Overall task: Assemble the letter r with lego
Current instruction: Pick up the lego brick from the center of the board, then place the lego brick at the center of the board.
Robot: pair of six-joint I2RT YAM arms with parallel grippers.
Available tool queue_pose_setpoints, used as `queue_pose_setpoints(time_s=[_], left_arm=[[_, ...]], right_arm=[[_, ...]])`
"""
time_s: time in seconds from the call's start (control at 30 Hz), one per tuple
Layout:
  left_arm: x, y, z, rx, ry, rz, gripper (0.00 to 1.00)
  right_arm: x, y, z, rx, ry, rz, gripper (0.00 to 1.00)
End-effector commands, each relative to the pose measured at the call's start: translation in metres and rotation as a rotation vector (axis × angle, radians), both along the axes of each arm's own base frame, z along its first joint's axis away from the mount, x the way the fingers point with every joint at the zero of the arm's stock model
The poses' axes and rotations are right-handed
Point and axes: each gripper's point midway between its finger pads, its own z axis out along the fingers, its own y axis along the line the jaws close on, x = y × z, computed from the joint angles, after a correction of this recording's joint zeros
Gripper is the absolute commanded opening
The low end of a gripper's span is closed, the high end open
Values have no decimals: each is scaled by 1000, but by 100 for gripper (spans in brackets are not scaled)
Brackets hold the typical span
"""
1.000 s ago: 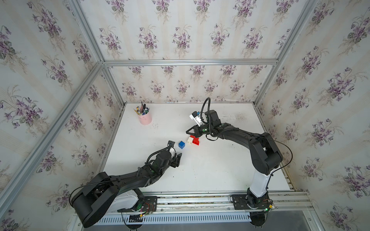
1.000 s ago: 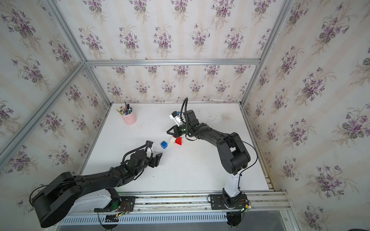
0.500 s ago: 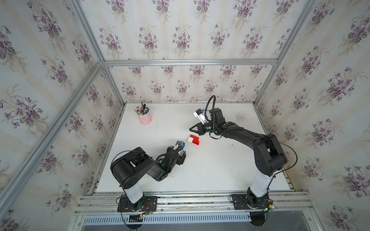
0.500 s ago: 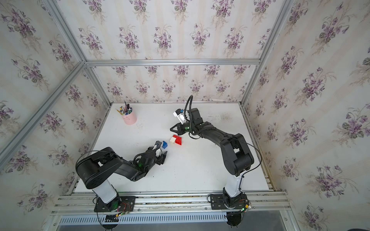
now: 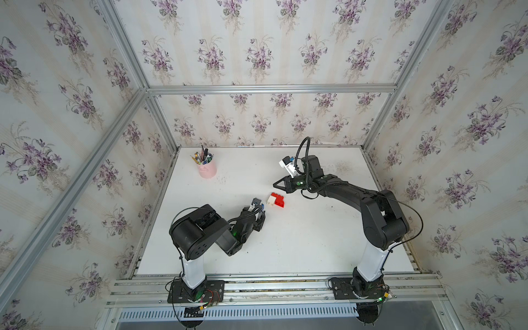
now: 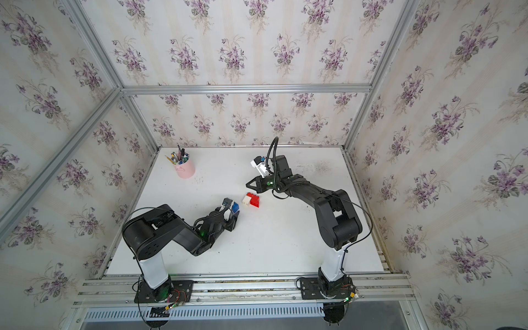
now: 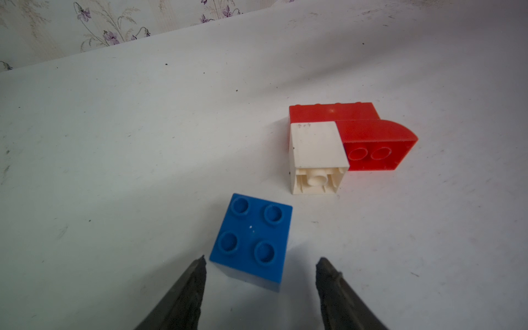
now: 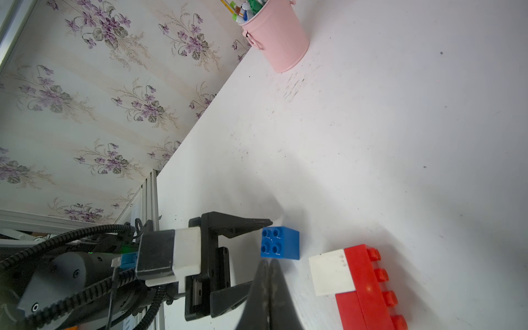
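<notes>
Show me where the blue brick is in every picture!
In a top view: blue brick, only a sliver shows.
In a top view: plain, mid-table.
Left wrist, just ahead of the left gripper.
Right wrist, just beyond the right gripper.
Landmark: joined red-and-white bricks beside it.

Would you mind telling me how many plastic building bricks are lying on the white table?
4. A blue square studded brick lies alone; close by, a white square brick is joined to a long red brick and a short rounded red brick. None seems hidden.
</notes>
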Motion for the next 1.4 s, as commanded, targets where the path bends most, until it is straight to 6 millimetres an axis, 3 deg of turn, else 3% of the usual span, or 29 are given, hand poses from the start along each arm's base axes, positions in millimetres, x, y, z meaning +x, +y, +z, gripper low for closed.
queue_pose_setpoints(time_s=[0.0,0.3,0.7,0.9,1.03,1.17,1.37], left_arm=[[4,-5,9,-45,-25,-10,56],[7,-11,8,-46,-12,-25,36],[-2,-12,31,-65,-9,-59,33],[-32,-7,51,98,316,-129,31],[-67,0,79,100,447,-196,29],[-90,6,106,83,569,-191,29],[-111,-7,106,105,837,-227,19]], right_arm=[[-1,2,0,10,-9,18,0],[-4,1,-3,8,3,22,0],[-8,-1,-4,2,4,19,0],[-9,-10,1,23,19,5,0],[-5,-23,9,59,18,-27,0],[-4,-31,5,51,26,-36,0],[-3,-40,1,51,30,-52,0]])
